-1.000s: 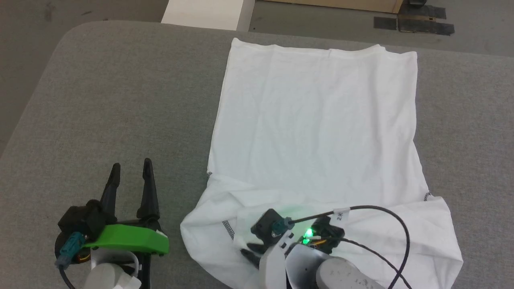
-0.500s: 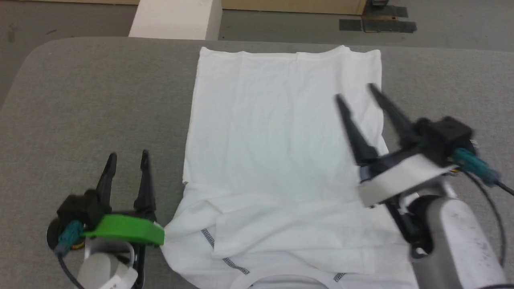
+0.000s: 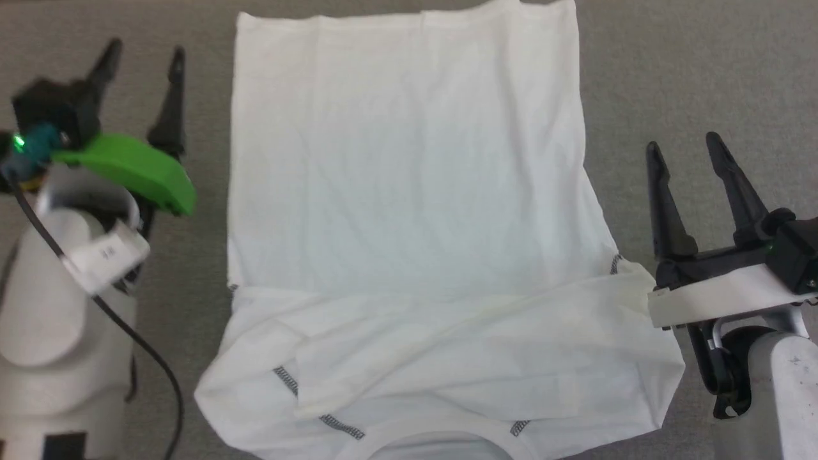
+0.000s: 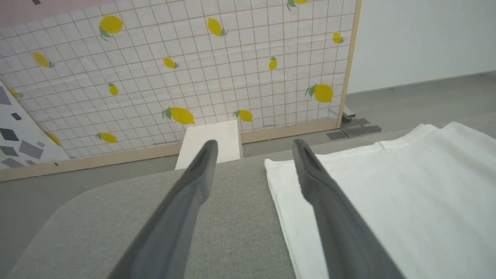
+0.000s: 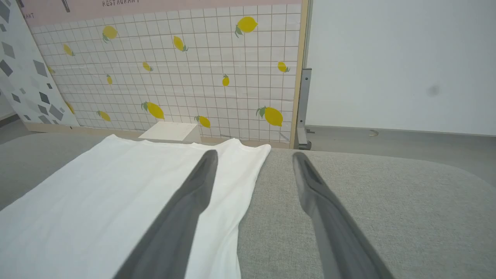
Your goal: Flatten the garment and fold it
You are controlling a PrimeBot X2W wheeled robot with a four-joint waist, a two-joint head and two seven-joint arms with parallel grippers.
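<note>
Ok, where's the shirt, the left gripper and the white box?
shirt (image 3: 409, 160), head view, middle of its flat body.
left gripper (image 3: 146, 48), head view, between its fingertips.
white box (image 4: 221, 133), left wrist view, its top.

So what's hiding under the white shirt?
The garment lies on the grey table, which shows on both sides of it. Its near end is folded over itself. Anything else beneath is covered, so I cannot tell.

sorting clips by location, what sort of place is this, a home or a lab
Likely a staged test room, not a home: a wood-framed lemon-print backdrop panel, tape patches on the floor, and a grey padded table bearing the garment.
</note>
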